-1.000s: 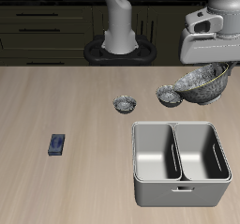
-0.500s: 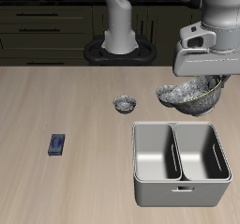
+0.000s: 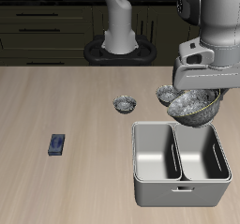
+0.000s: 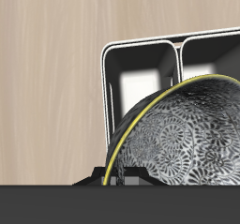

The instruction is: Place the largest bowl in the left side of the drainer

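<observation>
We see a kitchen, rendered in simulation. A pale wood-grain tabletop (image 3: 56,101) fills most of the exterior view, and behind it, from ten to two o'clock, runs a row of dark cabinets (image 3: 47,26) with drawer fronts and thin bar handles, the sort fitted under a kitchen counter. On the tabletop at about four o'clock sits a light grey metal drainer (image 3: 180,162) with two deep compartments, much like a double sink tub. Near it, towards the centre, we find small speckled bowls (image 3: 125,103), plain kitchenware. The flat lighting and clean surfaces mark everything as rendered.
</observation>
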Robot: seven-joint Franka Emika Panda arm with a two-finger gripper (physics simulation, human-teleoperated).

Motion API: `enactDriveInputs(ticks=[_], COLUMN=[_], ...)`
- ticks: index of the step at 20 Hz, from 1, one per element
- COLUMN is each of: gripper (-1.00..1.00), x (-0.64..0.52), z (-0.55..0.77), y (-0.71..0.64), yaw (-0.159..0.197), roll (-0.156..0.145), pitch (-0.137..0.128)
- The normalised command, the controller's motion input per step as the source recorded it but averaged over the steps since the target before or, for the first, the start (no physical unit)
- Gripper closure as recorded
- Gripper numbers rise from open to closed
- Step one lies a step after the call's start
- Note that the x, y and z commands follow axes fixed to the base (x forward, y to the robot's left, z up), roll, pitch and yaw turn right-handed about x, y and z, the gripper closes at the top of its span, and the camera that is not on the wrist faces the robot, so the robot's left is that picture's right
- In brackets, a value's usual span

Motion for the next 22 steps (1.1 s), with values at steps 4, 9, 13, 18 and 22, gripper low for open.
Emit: enactDriveInputs(ticks=[4,9,13,18,22], gripper=[1.00,1.00,1.00,1.00,1.00], x=[0.04,-0.03,-0.03,-0.01,0.02], z=[-0.19,-0.06,0.02,0.01,-0.06], y=[0.05,0.06,-0.04,0.01,0.01], yaw=[0.001,0.000,-0.015,-0.006,0.004], roll=[0.015,0.026,-0.002,0.039,0.027], pitch=[0.031,0.006,-0.003,-0.002,0.004])
